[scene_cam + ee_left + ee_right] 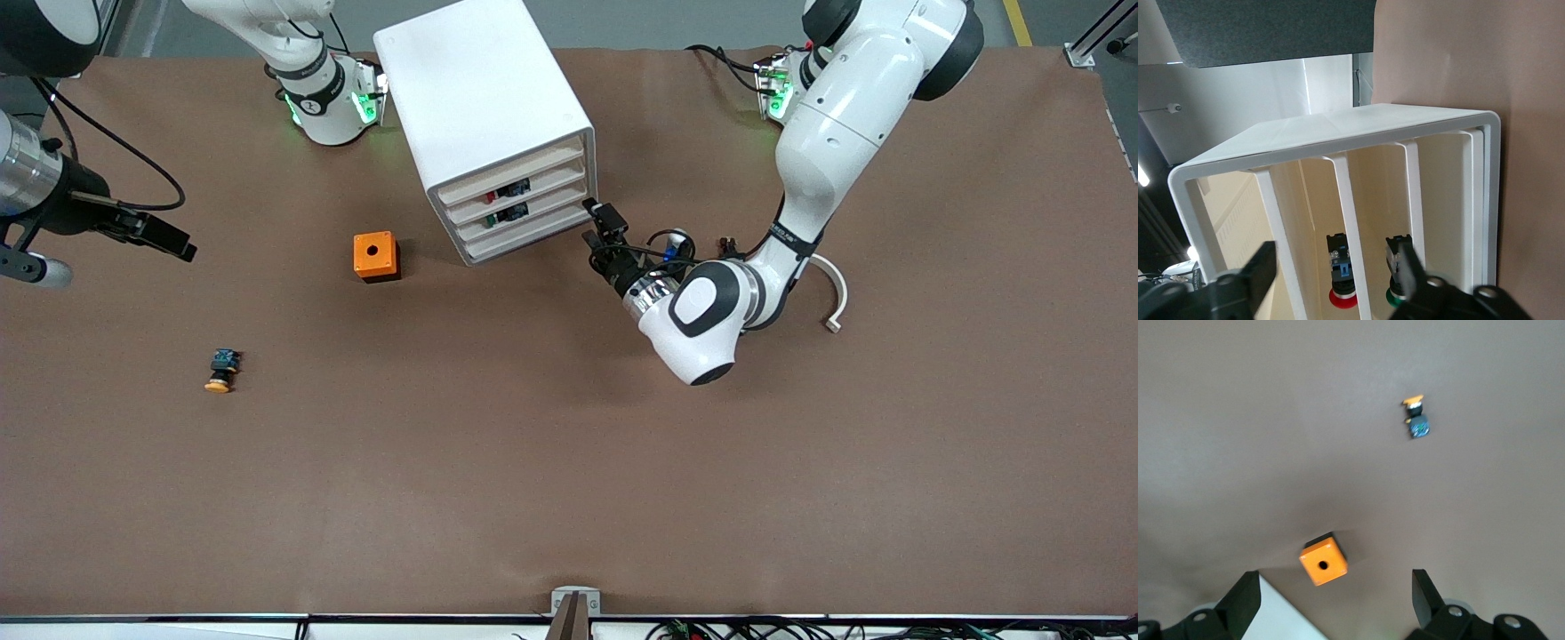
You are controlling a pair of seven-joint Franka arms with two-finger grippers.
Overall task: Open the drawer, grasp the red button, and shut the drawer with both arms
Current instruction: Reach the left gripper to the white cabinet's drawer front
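At the front of the white cabinet (484, 124), toward the left arm's end, the left gripper (597, 224) is placed at the edge of the drawer fronts, and its fingers (1255, 273) stand apart with nothing between them. Whether they are closing on a slat I cannot tell from these pictures. All four drawers look closed, so the first step, the opening, is not yet done. The drawer (516, 189) with the button (491, 196) is the second from the top; through its front the red cap is visible, and in the left wrist view the button (1341, 273) sits inside next to a similar part with a green cap (1398, 283) in the neighbouring drawer. The right gripper (147, 233) moves in the air over the right arm's end of the table, fingers wide apart and empty. Below it, on the brown table (569, 462), lie the orange box (376, 256) with a hole, near the cabinet, and the yellow-capped button (222, 371), nearer to the front camera. In my judgement almost everything is left: pulling out the drawer, taking the red button, and pushing the drawer closed.
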